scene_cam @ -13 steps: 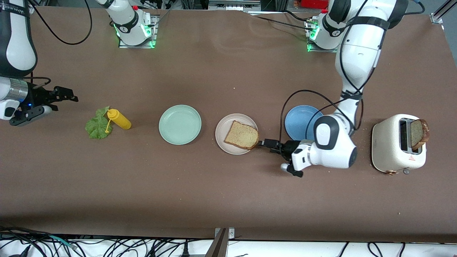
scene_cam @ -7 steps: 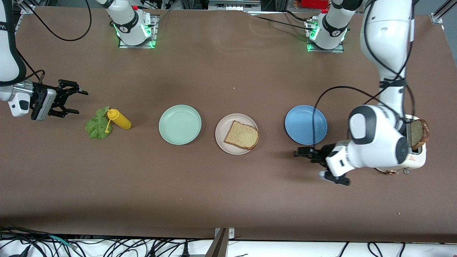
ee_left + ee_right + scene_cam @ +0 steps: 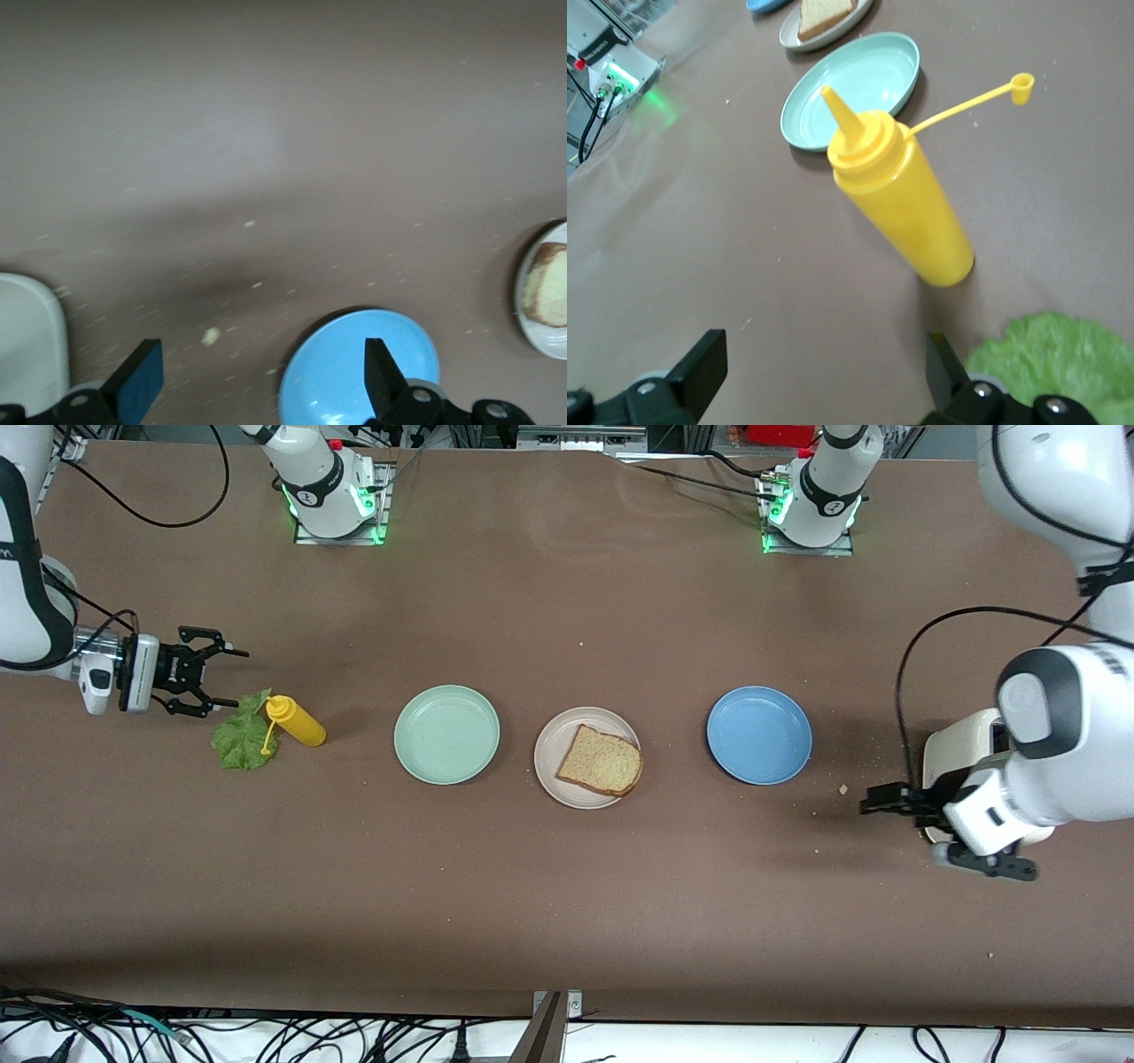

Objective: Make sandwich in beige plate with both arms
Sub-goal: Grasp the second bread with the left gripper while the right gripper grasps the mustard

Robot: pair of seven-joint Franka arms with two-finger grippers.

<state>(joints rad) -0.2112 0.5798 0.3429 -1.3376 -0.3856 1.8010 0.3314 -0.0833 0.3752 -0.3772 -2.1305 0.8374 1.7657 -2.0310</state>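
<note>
One tan toast slice (image 3: pixel 601 760) lies on the beige plate (image 3: pixel 547 766) at mid-table. In the left wrist view the same plate (image 3: pixel 532 329) and toast (image 3: pixel 547 288) show at the edge. The green lettuce leaf (image 3: pixel 239 741) lies on the table toward the right arm's end. My right gripper (image 3: pixel 232 680) hangs open and empty just beside the leaf, and its wrist view shows the lettuce (image 3: pixel 1063 354) close by the open gripper (image 3: pixel 824 376). My left gripper (image 3: pixel 873 802) is open and empty over the table beside the toaster; its wrist view shows that gripper (image 3: pixel 261 381) wide apart.
A yellow squeeze bottle (image 3: pixel 297 724) sits against the lettuce, with a mint green plate (image 3: pixel 447 735) between it and the beige plate. A blue plate (image 3: pixel 759 735) lies toward the left arm's end. The left arm largely covers a white toaster (image 3: pixel 952 748). Crumbs dot the table there.
The left gripper has drawn away from the beige plate, past the blue plate, to the toaster. The right gripper has moved in toward the lettuce and bottle. The toast has stayed on the plate.
</note>
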